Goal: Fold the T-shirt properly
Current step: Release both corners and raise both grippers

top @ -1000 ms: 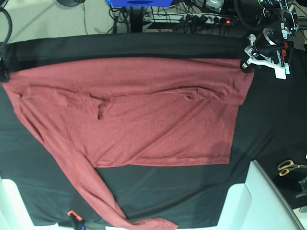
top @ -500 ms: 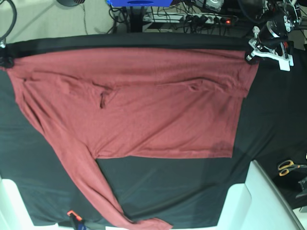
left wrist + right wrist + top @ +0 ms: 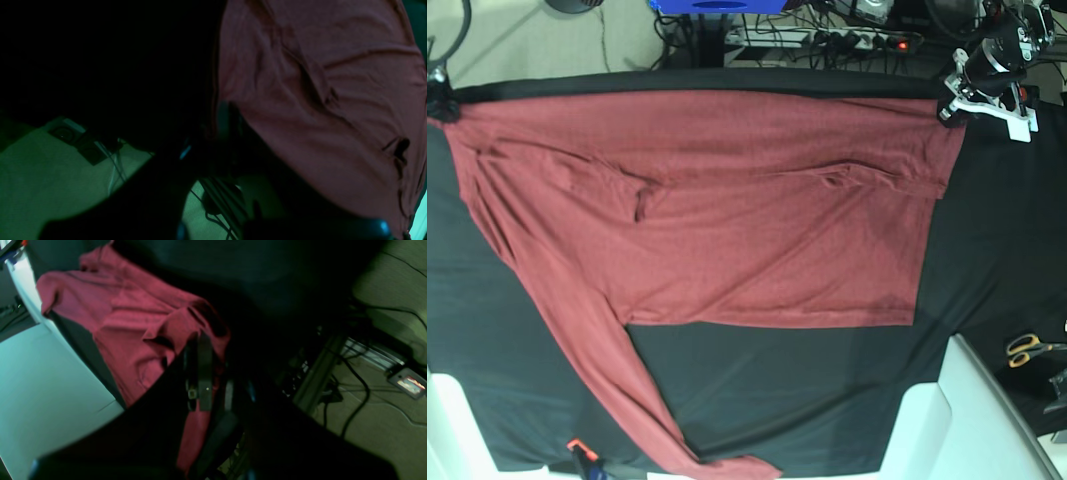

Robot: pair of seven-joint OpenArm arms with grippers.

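The maroon T-shirt [image 3: 727,210] lies spread flat on the black table cloth [image 3: 777,400], its far edge stretched along the back of the table. One long sleeve [image 3: 617,390] trails down to the front edge. My left gripper [image 3: 949,108] is shut on the shirt's far right corner. At the far left corner my right gripper [image 3: 439,100] is shut on the fabric. In the left wrist view the dark fingers [image 3: 227,120] pinch the T-shirt [image 3: 333,100]. In the right wrist view the fingers [image 3: 200,370] clamp the T-shirt [image 3: 133,326].
Yellow-handled scissors [image 3: 1027,348] lie at the right edge. White blocks stand at the front right [image 3: 927,430] and front left [image 3: 447,430]. An orange-tipped tool [image 3: 579,450] sits by the front edge. Behind the table are a power strip [image 3: 847,40] and cables.
Both grippers have pulled the shirt's far edge back toward the table's rear edge. The fabric now lies further back and flatter.
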